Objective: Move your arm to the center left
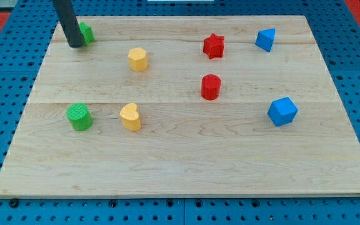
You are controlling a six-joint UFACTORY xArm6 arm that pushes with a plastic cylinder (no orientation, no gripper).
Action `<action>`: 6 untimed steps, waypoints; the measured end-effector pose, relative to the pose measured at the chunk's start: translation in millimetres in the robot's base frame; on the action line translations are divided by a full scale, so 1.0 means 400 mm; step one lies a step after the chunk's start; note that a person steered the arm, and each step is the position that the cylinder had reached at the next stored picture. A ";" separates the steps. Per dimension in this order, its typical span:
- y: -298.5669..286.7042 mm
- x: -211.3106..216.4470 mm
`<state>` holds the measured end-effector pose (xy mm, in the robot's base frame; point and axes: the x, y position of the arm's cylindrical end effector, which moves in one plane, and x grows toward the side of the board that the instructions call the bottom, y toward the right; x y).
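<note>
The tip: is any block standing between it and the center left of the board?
Nothing visible blocks it. My tip is at the view's top left, touching or just beside a green block. The board's left edge below it is bare; the green cylinder stands lower, just past the middle.

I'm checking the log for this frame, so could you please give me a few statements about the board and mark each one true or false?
1. My tip is at the view's top left, beside a green block. True.
2. There are three red blocks. False: only two, the red star and the red cylinder.
3. The green cylinder lies to the left of the yellow heart. True.
4. Both blue blocks are on the view's left. False: the upper blue block and the blue cube are on the right.
5. My tip touches the yellow hexagon. False: they are well apart.
</note>
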<state>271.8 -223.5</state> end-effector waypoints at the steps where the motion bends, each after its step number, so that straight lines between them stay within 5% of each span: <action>1: -0.011 -0.032; 3: -0.011 0.003; 6: -0.089 0.210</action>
